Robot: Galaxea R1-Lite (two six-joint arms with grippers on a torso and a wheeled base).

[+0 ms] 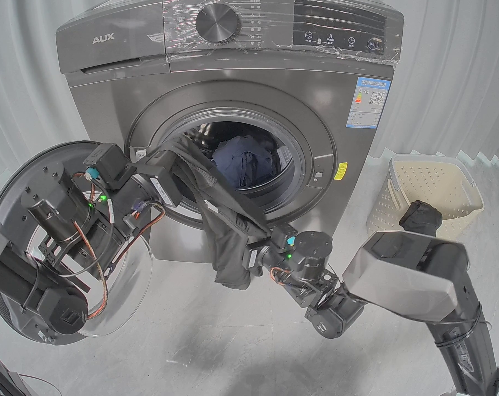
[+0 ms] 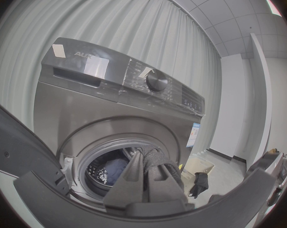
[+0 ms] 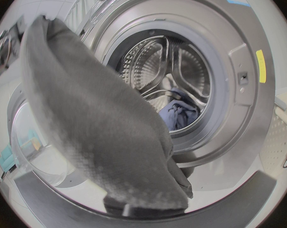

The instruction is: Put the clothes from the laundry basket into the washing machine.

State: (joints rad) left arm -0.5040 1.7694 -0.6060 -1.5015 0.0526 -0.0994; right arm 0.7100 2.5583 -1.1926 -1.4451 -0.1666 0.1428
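Washing machine: 1. Round door: 1, swung open. Dial on the top panel: 1. Detergent drawer: 1. Stickers on the machine front: 2, one blue-and-white label and one small yellow sticker.

Laundry basket: 1, cream.

Clothes: 3 pieces in all.
- 1 dark grey garment at the drum opening
- 1 navy garment inside the drum
- 1 black garment on the basket rim

Grippers: 2, the left gripper and the right gripper, both on the same dark grey garment.

By place: 1 garment in the drum, 1 at the basket, 1 between the grippers.
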